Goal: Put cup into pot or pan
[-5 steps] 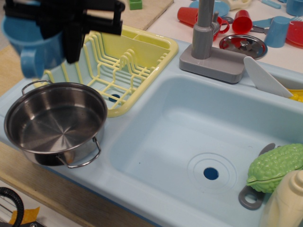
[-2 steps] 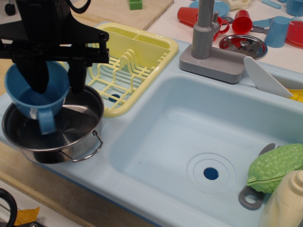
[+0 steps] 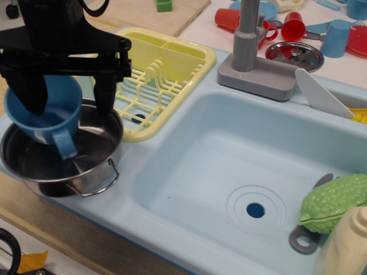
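Note:
The light blue cup (image 3: 43, 117) sits inside the shiny steel pot (image 3: 92, 146) at the left, on the sink's counter, its handle pointing to the front. It looks slightly tilted. My black gripper (image 3: 69, 103) hangs straight above the pot. Its fingers are spread wide, one over the cup's left part and one (image 3: 105, 86) clear of the cup's right rim. The gripper holds nothing. The back of the pot is hidden behind the gripper.
A yellow dish rack (image 3: 166, 69) stands right behind the pot. The light blue sink basin (image 3: 241, 166) lies to the right, with a grey faucet (image 3: 249, 51) behind it. A green vegetable toy (image 3: 332, 200) lies at the basin's right. Red cups and a steel lid (image 3: 294, 54) sit at the back.
The gripper came down with the cup into the pot, then its fingers spread apart and let the cup go. The pot shifted slightly to the left.

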`<state>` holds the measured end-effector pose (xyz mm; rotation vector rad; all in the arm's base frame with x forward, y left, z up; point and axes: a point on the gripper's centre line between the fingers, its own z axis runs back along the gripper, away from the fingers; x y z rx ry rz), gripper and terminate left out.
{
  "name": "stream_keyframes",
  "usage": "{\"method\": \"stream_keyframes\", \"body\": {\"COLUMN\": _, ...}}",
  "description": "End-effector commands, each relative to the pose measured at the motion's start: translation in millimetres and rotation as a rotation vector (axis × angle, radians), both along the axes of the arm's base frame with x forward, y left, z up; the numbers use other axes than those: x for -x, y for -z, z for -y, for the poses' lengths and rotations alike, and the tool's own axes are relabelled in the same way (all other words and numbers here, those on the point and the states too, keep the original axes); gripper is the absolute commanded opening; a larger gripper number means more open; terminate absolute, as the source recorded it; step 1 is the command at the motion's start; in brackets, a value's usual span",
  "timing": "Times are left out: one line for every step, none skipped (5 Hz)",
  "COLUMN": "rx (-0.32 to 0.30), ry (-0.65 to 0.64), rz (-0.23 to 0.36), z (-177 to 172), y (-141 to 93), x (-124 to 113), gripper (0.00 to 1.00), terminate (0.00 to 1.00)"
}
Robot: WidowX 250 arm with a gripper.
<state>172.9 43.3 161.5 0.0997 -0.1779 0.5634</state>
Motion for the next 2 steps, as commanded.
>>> {"method": "stream_keyframes", "body": {"rx": -0.004, "ry": 0.001, "rz": 0.026, "z": -1.6, "y": -7.3, "x": -3.5, "gripper": 1.0, "terminate": 0.0}}
{"method": "stream_keyframes", "body": {"rx": -0.004, "ry": 0.001, "rz": 0.026, "z": -1.6, "y": -7.3, "x": -3.5, "gripper": 1.0, "terminate": 1.0}}
